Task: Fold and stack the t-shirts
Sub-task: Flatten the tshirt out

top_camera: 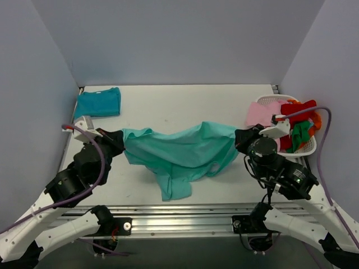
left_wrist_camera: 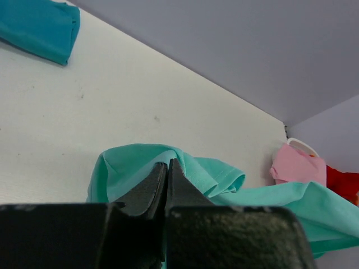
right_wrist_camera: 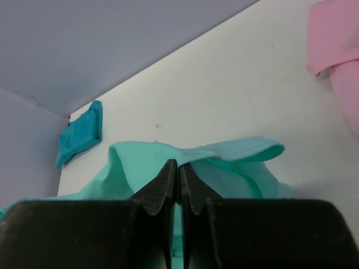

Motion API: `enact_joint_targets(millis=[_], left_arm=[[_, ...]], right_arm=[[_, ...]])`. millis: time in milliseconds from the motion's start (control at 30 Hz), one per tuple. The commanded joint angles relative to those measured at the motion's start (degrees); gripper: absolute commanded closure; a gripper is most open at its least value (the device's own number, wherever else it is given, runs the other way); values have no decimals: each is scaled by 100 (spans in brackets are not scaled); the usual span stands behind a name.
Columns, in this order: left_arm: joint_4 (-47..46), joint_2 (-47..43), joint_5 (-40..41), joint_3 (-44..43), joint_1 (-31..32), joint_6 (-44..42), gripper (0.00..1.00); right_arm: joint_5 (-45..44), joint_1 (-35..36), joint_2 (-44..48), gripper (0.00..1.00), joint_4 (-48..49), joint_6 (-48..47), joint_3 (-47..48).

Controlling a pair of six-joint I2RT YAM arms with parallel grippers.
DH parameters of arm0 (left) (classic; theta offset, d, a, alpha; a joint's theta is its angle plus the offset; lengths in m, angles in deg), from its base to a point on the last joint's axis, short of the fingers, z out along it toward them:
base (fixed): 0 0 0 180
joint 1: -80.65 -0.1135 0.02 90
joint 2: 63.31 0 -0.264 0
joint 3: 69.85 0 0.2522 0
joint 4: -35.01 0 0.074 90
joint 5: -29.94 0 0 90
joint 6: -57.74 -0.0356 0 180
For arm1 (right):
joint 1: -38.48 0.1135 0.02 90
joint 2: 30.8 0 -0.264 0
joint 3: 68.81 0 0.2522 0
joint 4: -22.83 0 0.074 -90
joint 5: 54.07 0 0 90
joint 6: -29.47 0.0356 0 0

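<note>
A light turquoise t-shirt (top_camera: 182, 151) hangs stretched between my two grippers above the middle of the table, its lower part sagging onto the surface near the front. My left gripper (top_camera: 120, 140) is shut on the shirt's left end (left_wrist_camera: 134, 168), cloth bunched round its fingertips. My right gripper (top_camera: 240, 138) is shut on the shirt's right end (right_wrist_camera: 213, 162). A darker teal-blue t-shirt (top_camera: 99, 102) lies folded at the far left corner, also seen in the left wrist view (left_wrist_camera: 39, 25) and the right wrist view (right_wrist_camera: 81, 137).
A white basket (top_camera: 309, 147) at the right edge holds pink (top_camera: 262, 114), red (top_camera: 297, 112) and green (top_camera: 299, 134) garments. Grey walls close in the table on three sides. A metal rail (top_camera: 179, 216) runs along the front.
</note>
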Motion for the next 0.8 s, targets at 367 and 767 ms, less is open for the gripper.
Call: enact_joint_targets(millis=[367, 767], left_arm=[[121, -733, -1364, -1901, 46, -1679, 98], [-1538, 581, -586, -1718, 2, -2408, 98]], right_arm=[[167, -17, 501, 100, -1855, -1026, 2744], [-1078, -113, -1659, 100, -573, -1027, 2379]])
